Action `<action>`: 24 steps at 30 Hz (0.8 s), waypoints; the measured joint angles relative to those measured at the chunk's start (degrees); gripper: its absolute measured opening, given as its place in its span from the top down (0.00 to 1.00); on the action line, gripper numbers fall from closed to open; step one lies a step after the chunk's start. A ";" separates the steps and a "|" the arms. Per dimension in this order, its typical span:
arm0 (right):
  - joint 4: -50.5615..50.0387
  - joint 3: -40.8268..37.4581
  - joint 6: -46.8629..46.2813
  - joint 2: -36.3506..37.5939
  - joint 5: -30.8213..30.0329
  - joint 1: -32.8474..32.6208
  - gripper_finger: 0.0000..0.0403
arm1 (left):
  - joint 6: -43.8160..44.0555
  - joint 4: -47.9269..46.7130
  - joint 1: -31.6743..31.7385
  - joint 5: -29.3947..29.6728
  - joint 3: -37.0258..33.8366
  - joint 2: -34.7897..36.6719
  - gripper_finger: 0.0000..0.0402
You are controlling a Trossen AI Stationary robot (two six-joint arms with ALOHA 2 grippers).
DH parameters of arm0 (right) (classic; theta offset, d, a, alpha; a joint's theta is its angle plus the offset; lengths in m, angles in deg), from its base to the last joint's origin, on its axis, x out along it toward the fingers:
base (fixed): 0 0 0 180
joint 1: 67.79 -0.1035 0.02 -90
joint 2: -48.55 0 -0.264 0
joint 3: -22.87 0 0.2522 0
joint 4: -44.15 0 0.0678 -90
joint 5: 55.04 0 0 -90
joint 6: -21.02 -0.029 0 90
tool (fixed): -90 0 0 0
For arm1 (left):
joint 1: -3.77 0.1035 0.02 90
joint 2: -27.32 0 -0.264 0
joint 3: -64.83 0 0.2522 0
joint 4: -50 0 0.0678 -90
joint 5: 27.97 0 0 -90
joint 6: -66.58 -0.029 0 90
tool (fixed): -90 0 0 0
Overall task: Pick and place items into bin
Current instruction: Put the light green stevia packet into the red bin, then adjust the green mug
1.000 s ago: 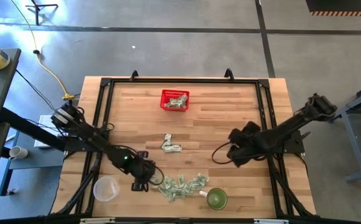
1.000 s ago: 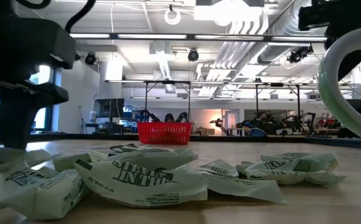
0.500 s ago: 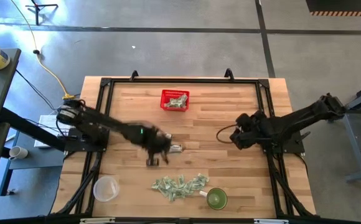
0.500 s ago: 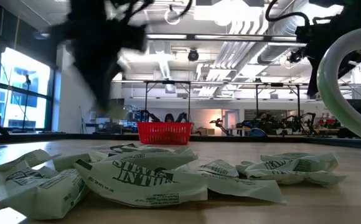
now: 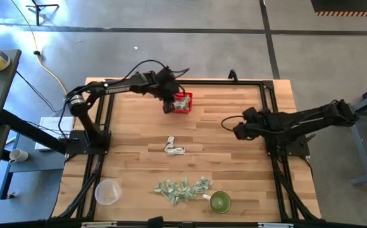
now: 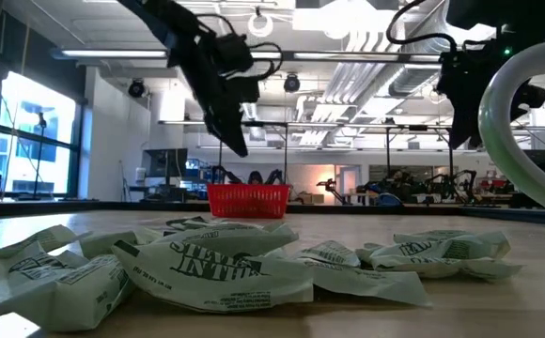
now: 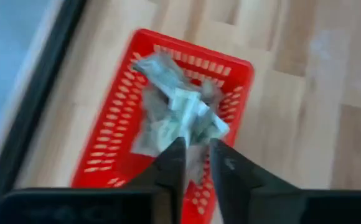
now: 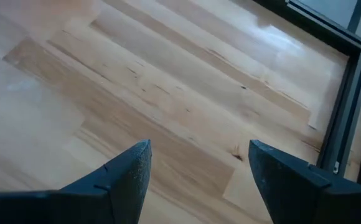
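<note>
The items were small crumpled paper pieces, pale green and white with dark print, like folded banknotes; in the low view the nearest pile (image 6: 207, 272) showed green lettering on creased white paper. The bin, a small bright red basket (image 5: 184, 103) with slotted sides, stood near the far edge of the wooden table (image 5: 234, 171), and several crumpled pieces (image 7: 177, 115) already lay bunched inside it. The left gripper (image 7: 196, 165) hung just above the basket, its two dark fingers a narrow gap apart with nothing clamped between them. On the table, one loose cluster of pieces (image 5: 183, 189) lay near the front edge and a separate small clump (image 5: 174, 148) sat alone at mid-table, well apart from the basket; the single pieces in each were too tangled to count. A round green cup (image 5: 220, 202) stood just beside the front cluster, and a clear plastic cup (image 5: 107, 192) stood toward the left front; what either held could not be made out. The right gripper (image 8: 196, 168) waited over bare wood on the right side, its fingers spread wide and empty
</note>
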 joint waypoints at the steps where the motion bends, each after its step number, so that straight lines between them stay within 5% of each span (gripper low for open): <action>1: 0.22 0.00 0.48 0.00 -0.03 0.28 0.36 | 0.03 0.49 0.27 -1.56 -0.04 -0.75 0.69; 6: 0.63 0.00 5.77 -0.02 5.43 0.26 0.36 | 1.62 -8.25 -2.35 -0.02 1.89 -0.88 0.57; 12: 8.33 0.00 24.80 -0.50 20.66 -2.29 0.36 | 3.12 -22.78 -13.42 -11.70 3.11 5.82 0.52; 15: 10.58 0.00 26.28 -1.55 26.90 0.39 0.36 | 8.03 -22.20 -20.65 -11.25 2.51 6.33 0.54; 19: 10.14 0.00 22.96 -1.86 26.10 2.14 0.36 | 17.30 -15.82 -30.03 -10.08 1.02 5.66 0.58; 24: 6.79 0.00 15.69 -1.86 28.68 -2.97 0.36 | 22.22 -5.65 -40.94 -3.34 -0.92 3.97 0.69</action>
